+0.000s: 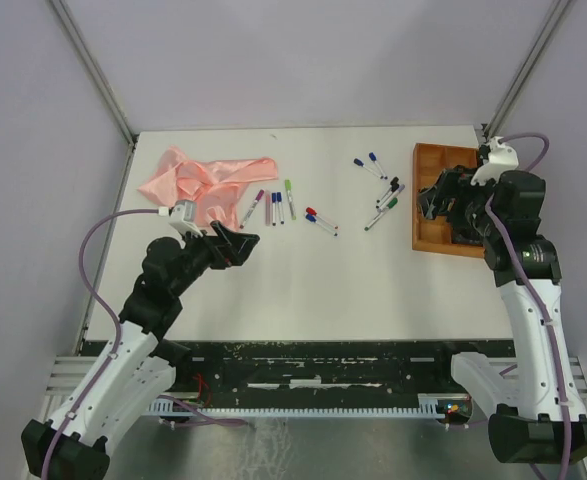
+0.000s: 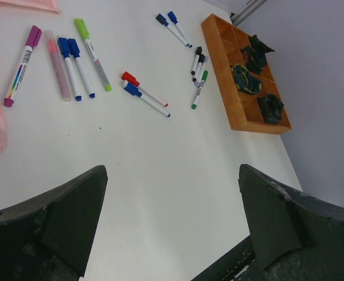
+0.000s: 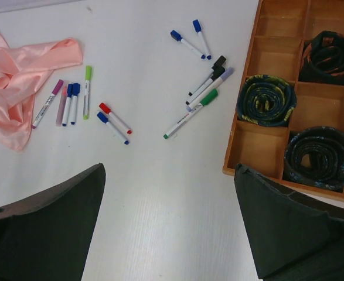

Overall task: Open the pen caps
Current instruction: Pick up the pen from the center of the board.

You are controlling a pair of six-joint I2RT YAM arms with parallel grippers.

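Several white-barrelled pens lie on the white table with their pen caps on. The left group (image 1: 273,207) includes a purple cap (image 2: 33,36), a green cap (image 2: 81,27) and blue caps (image 2: 68,47). A red-capped and a blue-capped pen (image 1: 321,221) lie side by side in the middle. Further right lie a black, grey and green cluster (image 3: 210,88) and two blue-capped pens (image 3: 189,40). My left gripper (image 1: 241,243) hovers open near the left group, empty (image 2: 172,175). My right gripper (image 1: 433,203) hangs open at the tray's left edge, empty (image 3: 169,172).
A crumpled pink cloth (image 1: 208,180) lies at the back left, touching the purple pen's area. An orange wooden tray (image 1: 420,200) with compartments stands at the right, with dark rolled bands (image 3: 265,99) in some of them. Grey walls enclose the table.
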